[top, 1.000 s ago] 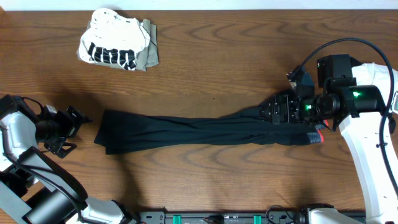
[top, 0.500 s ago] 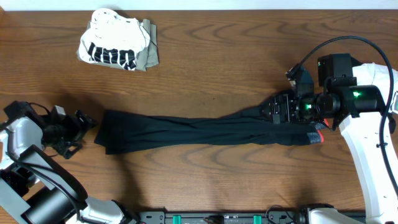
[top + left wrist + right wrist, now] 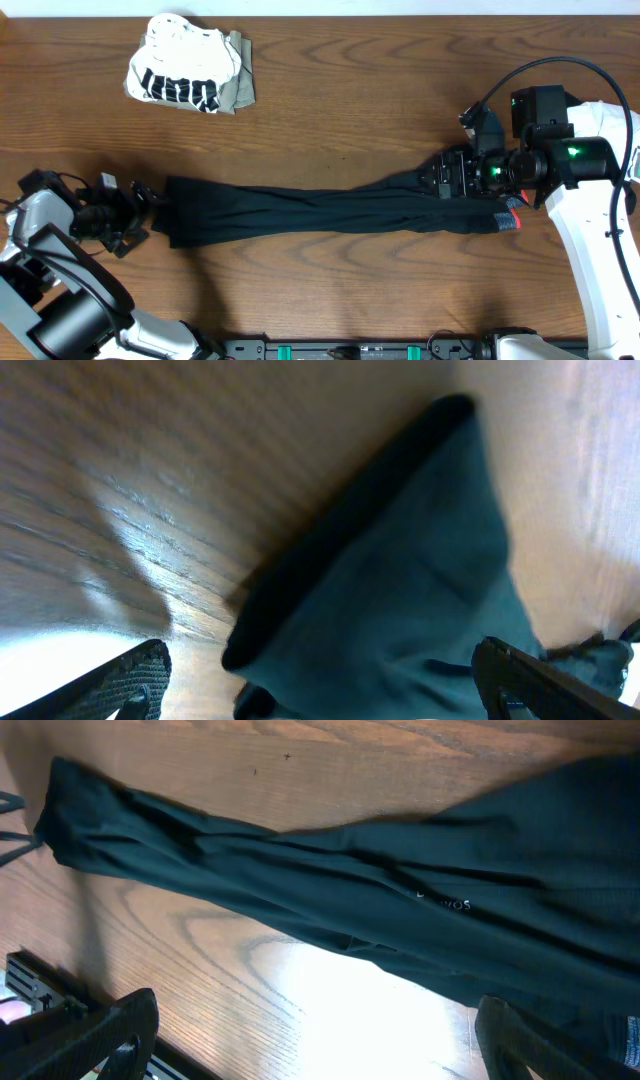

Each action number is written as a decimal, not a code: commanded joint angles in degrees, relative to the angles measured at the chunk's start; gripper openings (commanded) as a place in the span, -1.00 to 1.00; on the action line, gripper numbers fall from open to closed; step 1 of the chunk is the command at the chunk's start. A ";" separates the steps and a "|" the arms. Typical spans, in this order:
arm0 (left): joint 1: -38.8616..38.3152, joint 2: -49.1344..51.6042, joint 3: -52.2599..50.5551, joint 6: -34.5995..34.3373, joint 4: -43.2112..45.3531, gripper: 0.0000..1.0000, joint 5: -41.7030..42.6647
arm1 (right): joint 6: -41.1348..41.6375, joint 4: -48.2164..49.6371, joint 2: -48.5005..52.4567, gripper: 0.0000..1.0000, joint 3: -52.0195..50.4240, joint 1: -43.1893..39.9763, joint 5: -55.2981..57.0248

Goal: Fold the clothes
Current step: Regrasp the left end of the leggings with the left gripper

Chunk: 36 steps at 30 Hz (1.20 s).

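Brown wood-grain table [image 3: 350,90] fills the overhead view. Long black trousers [image 3: 300,212] lie stretched across its middle from 9 o'clock to 3 o'clock, with the leg end at the 9 o'clock side and the grey waistband [image 3: 510,220], edged red-orange, at the 3 o'clock side. At about 11 o'clock sits a bundled white top [image 3: 185,65] with bold black print that cannot be read, and an olive piece [image 3: 240,88] lies touching it on its 3 o'clock side.

In the right wrist view, a small line of pale lettering [image 3: 445,904] shows on the trousers [image 3: 300,880], too small to make out.

The left gripper [image 3: 143,212] stands at 9 o'clock with its jaws spread wide, just at the leg end. Its wrist view shows that dark cloth end [image 3: 400,590] between the two fingers [image 3: 140,675], gripped by neither. The right gripper [image 3: 432,180] hangs over the trousers near the waistband, its jaws also spread wide and holding nothing.

Compared with a second ago, the left gripper has moved toward 3 o'clock, from well apart to right at the leg end. The right gripper and all the clothes lie as they did.
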 commanded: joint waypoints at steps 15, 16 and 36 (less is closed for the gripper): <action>0.07 1.68 -7.52 2.93 3.72 0.96 2.25 | -1.03 0.17 -0.13 0.98 0.79 0.55 0.33; -0.04 1.68 -8.31 2.91 4.17 0.96 2.38 | -1.03 0.20 -0.13 0.98 0.79 0.55 0.33; -8.94 1.68 -13.03 1.33 10.54 0.46 5.31 | -0.74 -0.37 -0.13 0.98 0.76 0.55 0.31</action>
